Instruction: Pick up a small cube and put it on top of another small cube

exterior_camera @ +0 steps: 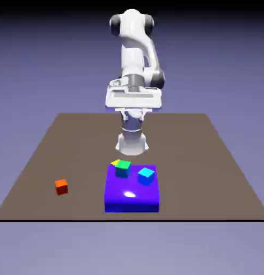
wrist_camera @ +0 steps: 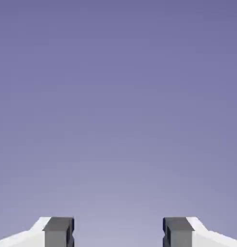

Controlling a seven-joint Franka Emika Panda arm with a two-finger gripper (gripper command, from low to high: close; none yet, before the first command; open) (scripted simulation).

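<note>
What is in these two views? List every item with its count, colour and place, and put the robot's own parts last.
table: one, brown, under everything.
big blue block: one, deep blue, on the table near its front edge, about centre.
green cube: one, green, on the block's top, toward the exterior view's left, with a yellow patch beside it.
light-blue cube: one, light blue, on the block's top, toward the exterior view's right.
small cube: one, red-orange, alone on the table at the exterior view's left.
arm: one, white, on the table behind the big blue block.
pincer: one, grey tips apart, nothing between them, facing only backdrop.
</note>
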